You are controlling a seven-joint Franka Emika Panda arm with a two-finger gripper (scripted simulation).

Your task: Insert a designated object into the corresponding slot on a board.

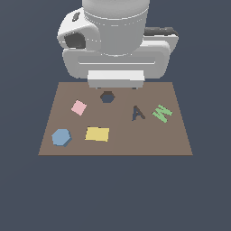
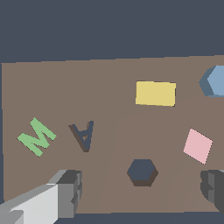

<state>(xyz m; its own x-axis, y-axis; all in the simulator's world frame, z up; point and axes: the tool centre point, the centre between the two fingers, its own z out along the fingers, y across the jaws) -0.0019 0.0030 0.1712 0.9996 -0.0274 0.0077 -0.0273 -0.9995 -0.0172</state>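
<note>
- We see the flat blue hexagonal block (image 1: pixel 62 137) near the matte brown board's (image 1: pixel 180 144) corner, beside the yellow rectangle (image 1: pixel 97 134).
- The dark hexagonal slot (image 1: pixel 107 96) sits unobstructed between our pincer's (image 2: pixel 142 190) spread fingers.

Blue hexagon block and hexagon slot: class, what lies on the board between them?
The pink square sits close to the line from the blue hexagon block to the hexagon slot; the board is otherwise bare there. The exterior view shows this best.
</note>
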